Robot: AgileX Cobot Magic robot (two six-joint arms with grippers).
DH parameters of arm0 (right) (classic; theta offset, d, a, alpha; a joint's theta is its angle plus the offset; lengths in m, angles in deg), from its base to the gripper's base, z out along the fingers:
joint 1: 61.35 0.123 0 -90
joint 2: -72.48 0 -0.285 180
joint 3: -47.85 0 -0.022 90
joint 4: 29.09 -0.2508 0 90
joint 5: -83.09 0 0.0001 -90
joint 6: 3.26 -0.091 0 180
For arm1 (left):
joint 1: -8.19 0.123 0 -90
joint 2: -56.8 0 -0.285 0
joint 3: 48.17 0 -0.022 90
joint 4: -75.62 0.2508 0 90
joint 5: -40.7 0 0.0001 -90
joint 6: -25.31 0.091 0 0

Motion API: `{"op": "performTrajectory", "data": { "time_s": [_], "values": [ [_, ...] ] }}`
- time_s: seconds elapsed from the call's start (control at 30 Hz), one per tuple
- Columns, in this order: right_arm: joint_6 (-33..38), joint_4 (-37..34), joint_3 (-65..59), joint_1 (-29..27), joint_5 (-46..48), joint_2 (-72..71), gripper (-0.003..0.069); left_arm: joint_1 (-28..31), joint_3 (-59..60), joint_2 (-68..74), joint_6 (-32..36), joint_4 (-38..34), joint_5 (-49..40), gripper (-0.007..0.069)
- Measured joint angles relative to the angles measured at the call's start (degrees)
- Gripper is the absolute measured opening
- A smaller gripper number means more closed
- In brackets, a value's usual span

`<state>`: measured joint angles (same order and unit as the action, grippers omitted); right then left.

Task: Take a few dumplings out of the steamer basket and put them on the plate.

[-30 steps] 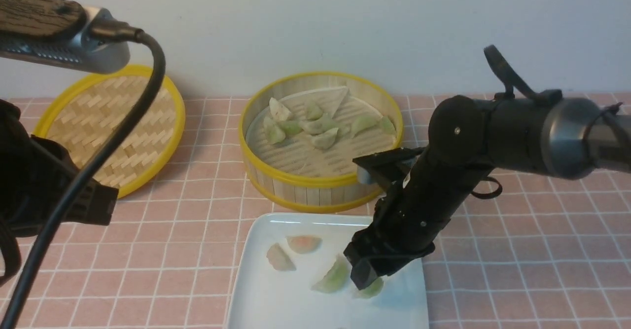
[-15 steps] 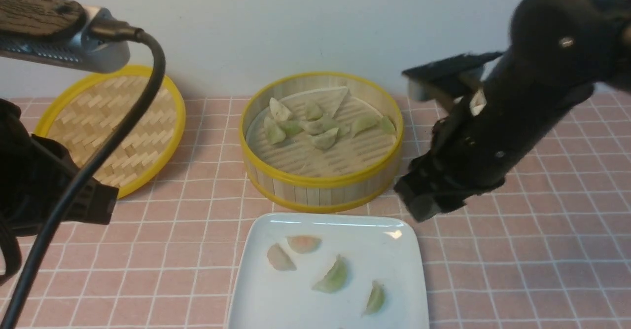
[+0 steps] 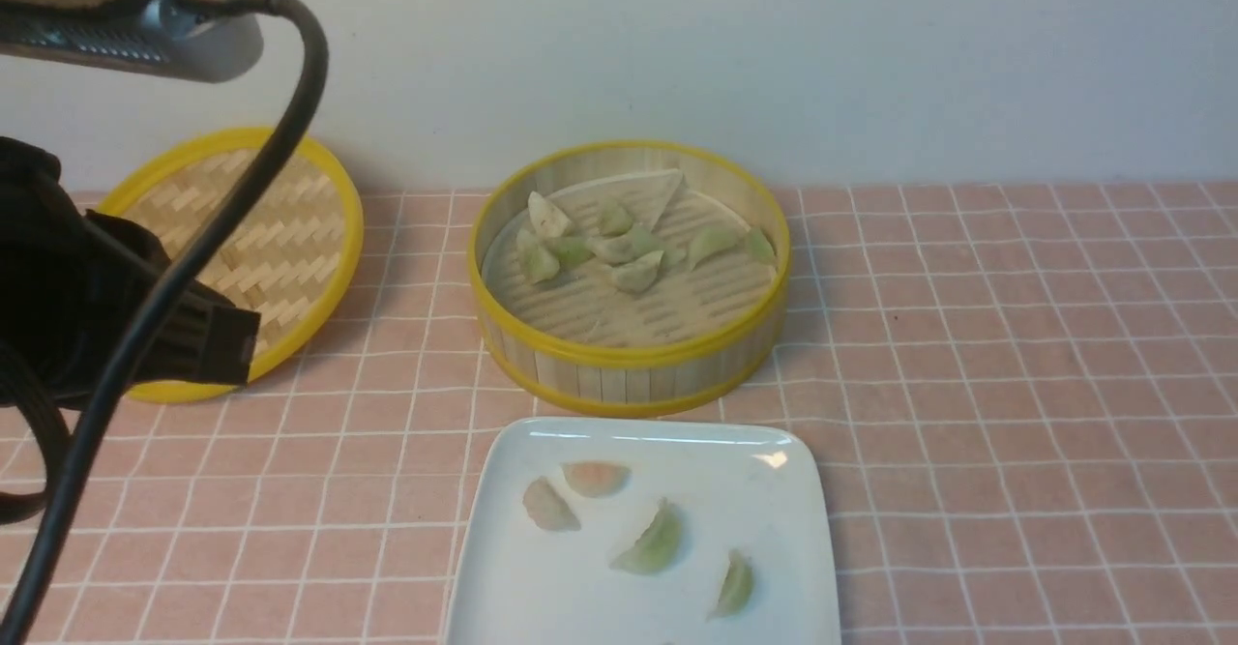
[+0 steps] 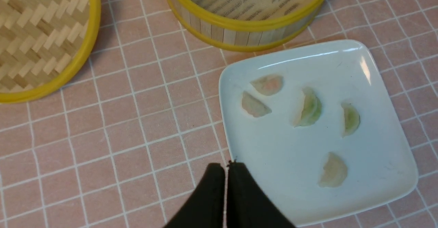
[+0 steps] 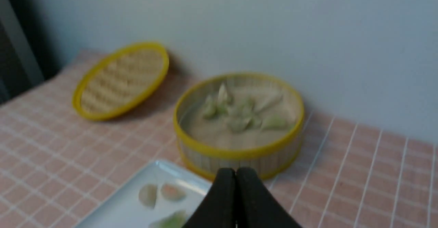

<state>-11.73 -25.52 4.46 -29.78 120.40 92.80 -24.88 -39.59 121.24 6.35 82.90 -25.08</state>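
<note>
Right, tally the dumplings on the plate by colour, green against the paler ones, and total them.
Green dumplings: 2
Pale whitish or pinkish dumplings: 3
Total on the plate: 5

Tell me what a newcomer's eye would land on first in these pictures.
First the yellow-rimmed steamer basket in the middle of the front view, with a cluster of pale green dumplings on its slatted floor. Next the glossy white plate just in front of it, holding five more dumplings spread apart. A woven yellow-rimmed lid sits off to the left.
</note>
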Motion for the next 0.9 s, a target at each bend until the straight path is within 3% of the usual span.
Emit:
{"op": "performTrajectory", "data": {
  "time_s": [0.13,0.3,0.47,0.77,0.9],
  "values": [
    [-5.5,5.0,-7.1,0.0,-2.9,-12.2,-0.0015,0.0,0.0,0.1,0.0,0.0,0.0,-0.0006],
    [-10.6,8.7,-8.7,0.0,-2.4,-13.4,-0.0015,0.0,1.1,-0.1,0.1,0.0,0.9,-0.0006],
    [-11.3,9.9,-8.7,0.0,-2.6,-13.5,-0.0015,0.0,6.8,-4.7,0.1,-0.4,4.3,-0.0006],
    [-11.3,10.1,-8.7,0.0,-2.5,-13.5,-0.0015,0.0,26.2,-26.8,-2.5,0.0,25.1,-0.0006],
    [-11.3,10.1,-8.7,0.0,-2.5,-13.5,-0.0015,0.0,30.3,-34.0,-3.0,0.0,30.2,-0.0006]
  ]
}}
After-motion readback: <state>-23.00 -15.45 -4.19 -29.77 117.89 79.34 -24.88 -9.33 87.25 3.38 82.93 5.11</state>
